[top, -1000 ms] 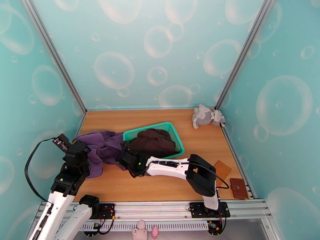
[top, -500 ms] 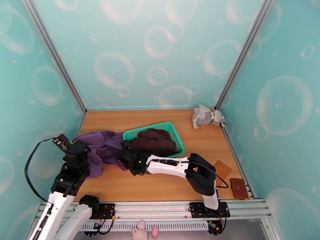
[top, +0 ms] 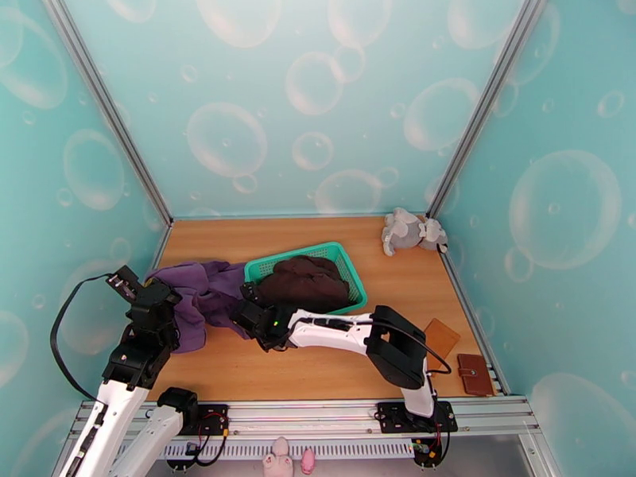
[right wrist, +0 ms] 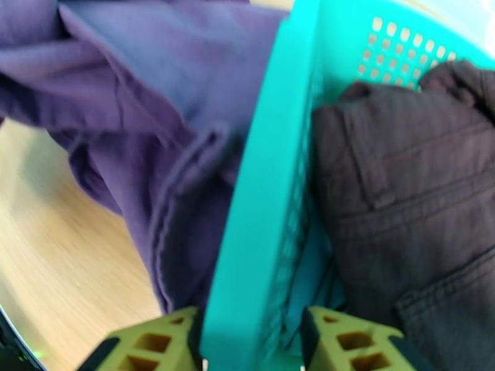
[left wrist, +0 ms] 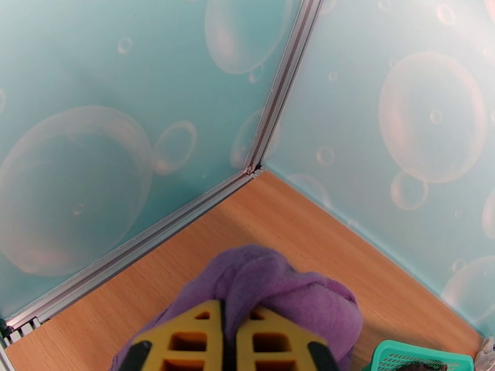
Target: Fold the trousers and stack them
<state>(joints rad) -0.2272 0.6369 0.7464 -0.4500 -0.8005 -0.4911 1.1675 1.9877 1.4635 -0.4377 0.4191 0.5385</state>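
Two grips, two things
My left gripper pinches the long purple soft trousers; my right gripper clamps the green plastic mesh basket by its wall

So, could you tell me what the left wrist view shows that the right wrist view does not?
Left wrist: the bubble-patterned walls and the left gripper shut on the trousers. Right wrist: the dark brown garment in the green basket, whose wall the right gripper clamps. Shared: trousers, basket and wooden table.
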